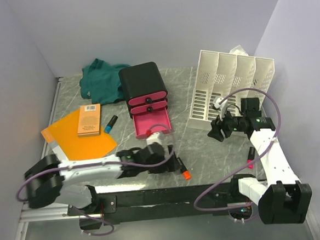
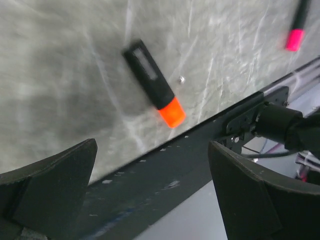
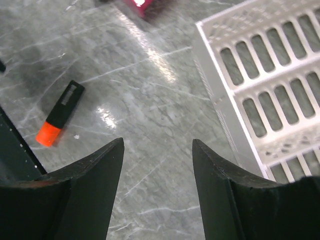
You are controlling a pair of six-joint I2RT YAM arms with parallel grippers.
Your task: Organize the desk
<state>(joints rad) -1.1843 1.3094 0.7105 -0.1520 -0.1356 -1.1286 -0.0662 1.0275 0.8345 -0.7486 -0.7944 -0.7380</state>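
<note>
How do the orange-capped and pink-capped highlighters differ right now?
Cap colour: the orange-capped highlighter has an orange tip, the pink-capped highlighter a pink one. Place: the orange one lies near the desk's front edge by the left gripper; the pink one lies farther right, beside the right arm. Shared: black barrels, flat on the desk, neither gripped.

You get bright, even light in the top view, soft shadows, everything sharp but the blurred left arm. Left wrist view is smeared: the marker point(image 2: 155, 82) has soft edges, and the left claw point(image 2: 152, 145) is dark and out of focus. Right wrist view is sharper, with white glare streaks on the surface point(image 3: 165, 100); the right claw point(image 3: 157, 142) is underexposed.
</note>
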